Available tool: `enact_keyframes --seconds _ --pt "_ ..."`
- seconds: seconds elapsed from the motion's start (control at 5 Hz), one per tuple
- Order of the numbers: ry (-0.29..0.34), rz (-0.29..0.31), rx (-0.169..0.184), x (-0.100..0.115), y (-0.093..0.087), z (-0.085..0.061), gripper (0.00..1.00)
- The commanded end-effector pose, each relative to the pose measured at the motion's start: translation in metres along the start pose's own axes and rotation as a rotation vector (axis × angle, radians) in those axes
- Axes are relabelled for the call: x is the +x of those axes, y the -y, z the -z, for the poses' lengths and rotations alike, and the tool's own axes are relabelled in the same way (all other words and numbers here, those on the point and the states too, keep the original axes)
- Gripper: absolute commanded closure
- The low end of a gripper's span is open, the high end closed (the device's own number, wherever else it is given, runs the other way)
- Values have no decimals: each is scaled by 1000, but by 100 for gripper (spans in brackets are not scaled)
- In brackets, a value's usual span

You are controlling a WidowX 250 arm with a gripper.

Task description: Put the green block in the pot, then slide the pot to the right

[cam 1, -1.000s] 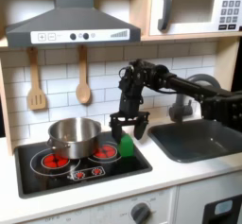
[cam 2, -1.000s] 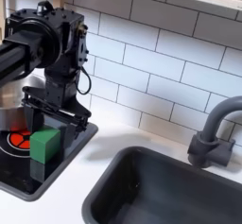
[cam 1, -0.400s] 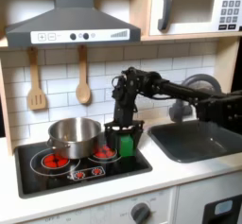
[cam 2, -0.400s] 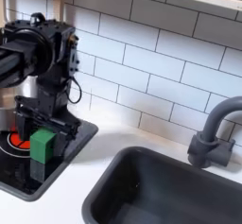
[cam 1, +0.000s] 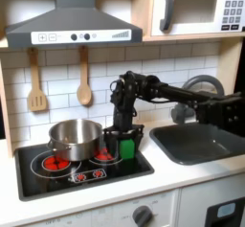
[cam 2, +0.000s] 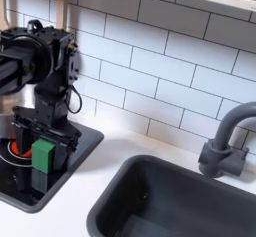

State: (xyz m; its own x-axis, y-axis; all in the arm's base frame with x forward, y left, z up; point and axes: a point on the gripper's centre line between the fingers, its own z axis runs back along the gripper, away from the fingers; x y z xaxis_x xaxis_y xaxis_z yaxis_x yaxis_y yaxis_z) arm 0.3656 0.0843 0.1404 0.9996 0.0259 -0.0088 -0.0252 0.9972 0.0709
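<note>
The green block (cam 1: 127,148) stands on the right part of the black stovetop (cam 1: 57,174), just right of the silver pot (cam 1: 75,135), which sits at the back between the two burners. My gripper (cam 1: 125,147) has come down over the block and is open, one finger on each side of it and close to its faces. In the second exterior view the green block (cam 2: 43,154) shows between the two black fingers (cam 2: 60,151) near the stovetop's edge, with the gripper (cam 2: 43,156) low over the stove surface.
A dark sink (cam 1: 196,141) with a grey faucet (cam 2: 222,141) lies to the first exterior view's right of the stove. A wooden spatula (cam 1: 36,85) and spoon (cam 1: 84,82) hang on the tiled wall. A range hood (cam 1: 75,20) and microwave (cam 1: 196,8) sit above.
The gripper has dropped from above the block down around it and shifted slightly to the first exterior view's left. Block and pot have not moved.
</note>
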Motion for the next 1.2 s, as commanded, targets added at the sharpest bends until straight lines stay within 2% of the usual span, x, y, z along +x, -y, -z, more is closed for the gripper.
enact_keyframes --seconds 0.0,0.2,0.4,0.8,1.0 --pt "-12 27 -25 -4 4 6 0" --pt "-8 30 -41 -5 5 5 100" --pt "9 37 -53 -8 8 0 100" --pt "73 102 -73 -15 15 -19 100" --pt "113 86 -92 -18 14 -41 100"
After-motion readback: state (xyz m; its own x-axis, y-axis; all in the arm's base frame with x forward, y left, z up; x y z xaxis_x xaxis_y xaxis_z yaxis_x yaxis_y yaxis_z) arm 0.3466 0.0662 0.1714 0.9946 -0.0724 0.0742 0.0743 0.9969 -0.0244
